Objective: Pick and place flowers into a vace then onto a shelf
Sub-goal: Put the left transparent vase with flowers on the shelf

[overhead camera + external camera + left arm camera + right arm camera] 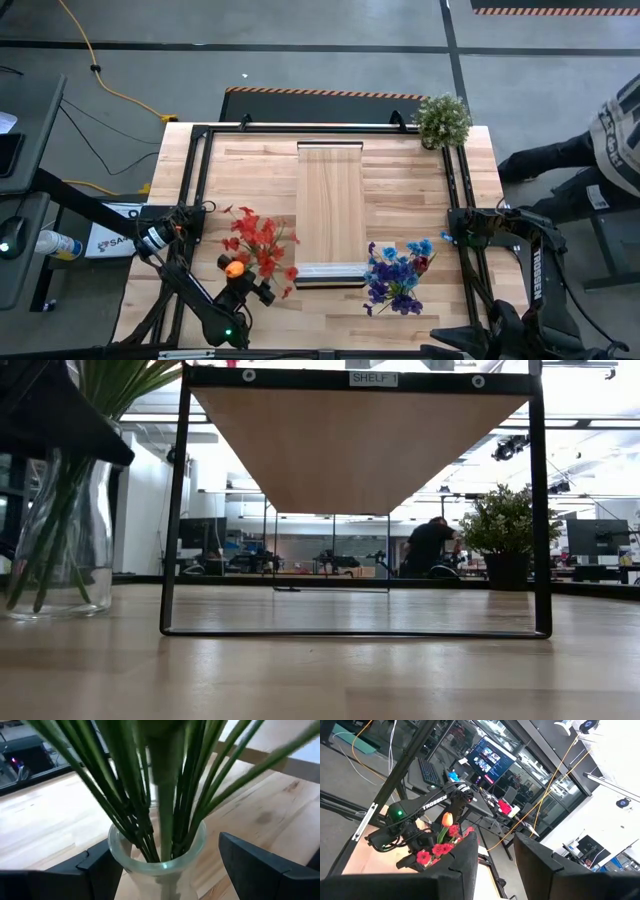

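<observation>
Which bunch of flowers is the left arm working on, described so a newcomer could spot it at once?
Start at the raised shelf in the middle of the wooden table. To its left, near the front edge, stands a clear glass vase with the left pincer open around its neck. Its flowers are red and orange; the bunch right of the shelf is blue and purple.

We see a grey concrete floor around the slatted wooden table, crossed by dark lines and 1 yellow cable. A black-and-orange striped strip lies just beyond the table's far edge. A bushy potted plant stands at the far right corner. Beside the table's right edge we see a person in dark clothes. Beyond the table we look into a bright hall with white walls, ceiling lights, desks and monitors; another person sits there, back turned.
</observation>
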`<control>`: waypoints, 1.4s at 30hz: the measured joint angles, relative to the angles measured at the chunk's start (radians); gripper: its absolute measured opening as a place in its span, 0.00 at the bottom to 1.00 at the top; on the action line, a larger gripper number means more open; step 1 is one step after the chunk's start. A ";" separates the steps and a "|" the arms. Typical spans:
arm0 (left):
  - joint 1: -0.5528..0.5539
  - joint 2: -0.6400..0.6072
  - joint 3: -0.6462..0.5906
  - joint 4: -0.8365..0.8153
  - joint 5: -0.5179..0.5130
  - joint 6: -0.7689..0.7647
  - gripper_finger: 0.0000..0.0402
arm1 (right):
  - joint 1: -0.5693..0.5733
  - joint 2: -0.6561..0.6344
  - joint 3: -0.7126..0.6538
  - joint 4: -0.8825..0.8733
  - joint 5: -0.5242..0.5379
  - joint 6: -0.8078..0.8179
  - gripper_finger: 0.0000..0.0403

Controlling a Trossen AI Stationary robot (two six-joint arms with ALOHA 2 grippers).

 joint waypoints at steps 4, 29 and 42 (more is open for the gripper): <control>0.000 0.000 0.000 0.000 -0.005 0.004 0.86 | 0.000 0.000 0.000 0.000 0.000 0.000 0.29; 0.000 0.000 0.000 0.049 0.130 0.075 0.85 | 0.000 0.000 0.000 0.000 0.000 0.011 0.29; 0.000 0.000 0.000 0.059 0.138 0.072 0.71 | 0.000 0.000 0.000 -0.007 0.000 0.027 0.29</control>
